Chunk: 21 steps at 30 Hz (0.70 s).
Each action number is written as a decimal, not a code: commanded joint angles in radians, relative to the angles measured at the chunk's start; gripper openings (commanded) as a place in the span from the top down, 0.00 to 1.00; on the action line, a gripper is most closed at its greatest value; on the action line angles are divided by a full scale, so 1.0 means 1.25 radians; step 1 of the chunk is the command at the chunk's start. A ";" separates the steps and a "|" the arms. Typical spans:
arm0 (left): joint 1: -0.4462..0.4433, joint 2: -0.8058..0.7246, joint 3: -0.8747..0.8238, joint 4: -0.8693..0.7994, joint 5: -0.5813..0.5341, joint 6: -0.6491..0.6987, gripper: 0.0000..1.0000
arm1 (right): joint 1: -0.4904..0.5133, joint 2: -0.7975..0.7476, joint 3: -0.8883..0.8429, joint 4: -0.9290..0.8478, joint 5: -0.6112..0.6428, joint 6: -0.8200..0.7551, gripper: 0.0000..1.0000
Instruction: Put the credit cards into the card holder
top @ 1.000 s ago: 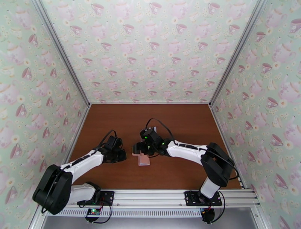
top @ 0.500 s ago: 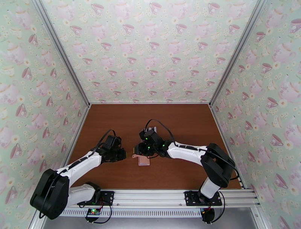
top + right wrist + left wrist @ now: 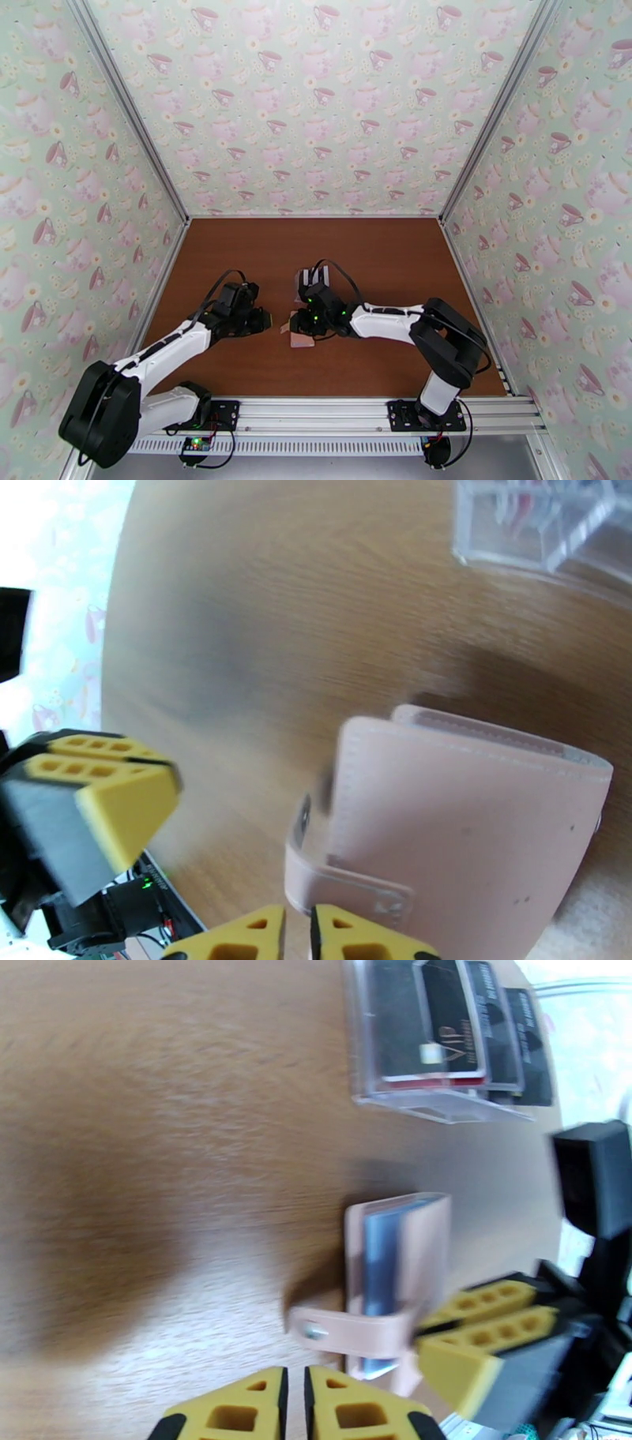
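Note:
The pink card holder [image 3: 411, 1252] stands on edge on the brown table, slightly open, with grey-blue pockets showing and its snap tab [image 3: 347, 1331] sticking out. It also appears in the top view as the card holder [image 3: 301, 339] and up close as the card holder [image 3: 466, 819]. My right gripper [image 3: 298, 938] is shut on its lower edge by the tab; from the left wrist the right gripper [image 3: 423, 1335] pinches that edge. My left gripper [image 3: 306, 1406] is shut with nothing in it, just left of the tab. Black credit cards [image 3: 442, 1031] stand in a clear rack behind.
The clear slotted rack [image 3: 310, 278] sits just beyond the wallet, close to the right wrist; it shows as a blurred rack [image 3: 545, 527] at top right. The two grippers, left gripper [image 3: 267, 320] and right gripper [image 3: 294, 324], are a few centimetres apart. Patterned walls enclose the table.
My right gripper has closed from wide open onto the wallet's edge and shifted slightly nearer. The left gripper has moved right, toward the wallet, staying shut.

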 commanded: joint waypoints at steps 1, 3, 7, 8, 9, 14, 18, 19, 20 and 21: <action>-0.017 0.021 -0.009 0.043 0.037 -0.021 0.83 | 0.005 0.039 -0.011 -0.007 0.041 0.012 0.83; -0.026 0.034 -0.005 0.052 0.033 -0.022 0.83 | 0.005 0.049 -0.010 -0.014 0.053 0.010 0.84; -0.040 0.066 -0.006 0.081 0.033 -0.029 0.82 | 0.005 0.062 -0.013 -0.016 0.062 0.009 0.84; -0.043 0.074 -0.007 0.090 0.035 -0.031 0.82 | 0.004 0.064 -0.013 -0.017 0.063 0.009 0.84; -0.047 0.084 -0.008 0.099 0.035 -0.034 0.82 | 0.005 0.067 -0.013 -0.018 0.066 0.009 0.84; -0.069 0.129 -0.013 0.146 0.038 -0.048 0.82 | 0.005 0.072 -0.012 -0.028 0.076 0.007 0.85; -0.077 0.147 -0.016 0.172 0.037 -0.053 0.82 | 0.005 0.067 -0.012 -0.031 0.076 0.006 0.85; -0.077 0.149 -0.016 0.176 0.038 -0.053 0.82 | 0.004 0.068 -0.012 -0.031 0.076 0.006 0.85; -0.078 0.151 -0.015 0.178 0.038 -0.054 0.82 | 0.004 0.067 -0.011 -0.032 0.076 0.005 0.85; -0.078 0.152 -0.015 0.178 0.038 -0.054 0.82 | 0.004 0.066 -0.011 -0.034 0.077 0.005 0.85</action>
